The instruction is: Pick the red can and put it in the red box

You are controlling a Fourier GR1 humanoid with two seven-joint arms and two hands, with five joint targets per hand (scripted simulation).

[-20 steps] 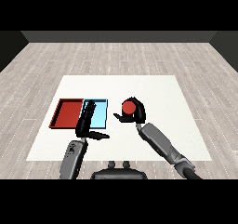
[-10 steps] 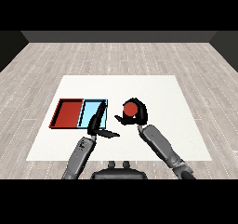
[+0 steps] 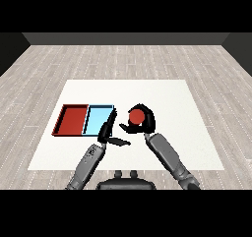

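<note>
The right hand (image 3: 143, 124) curls round the red can (image 3: 136, 116), seemingly above the tabletop (image 3: 162, 93); the left hand (image 3: 109, 133) is open.

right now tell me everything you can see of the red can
The small red cylindrical can shows mainly its round, plain red top; no label can be made out. It seems upright, over the white table just right of the light blue tray. The right hand's black fingers curl round it. Whether it rests on the table is unclear.

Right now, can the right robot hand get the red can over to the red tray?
Probably yes: the right robot hand curls round the red can, but the left robot hand partly crowds the route to the red tray.
</note>
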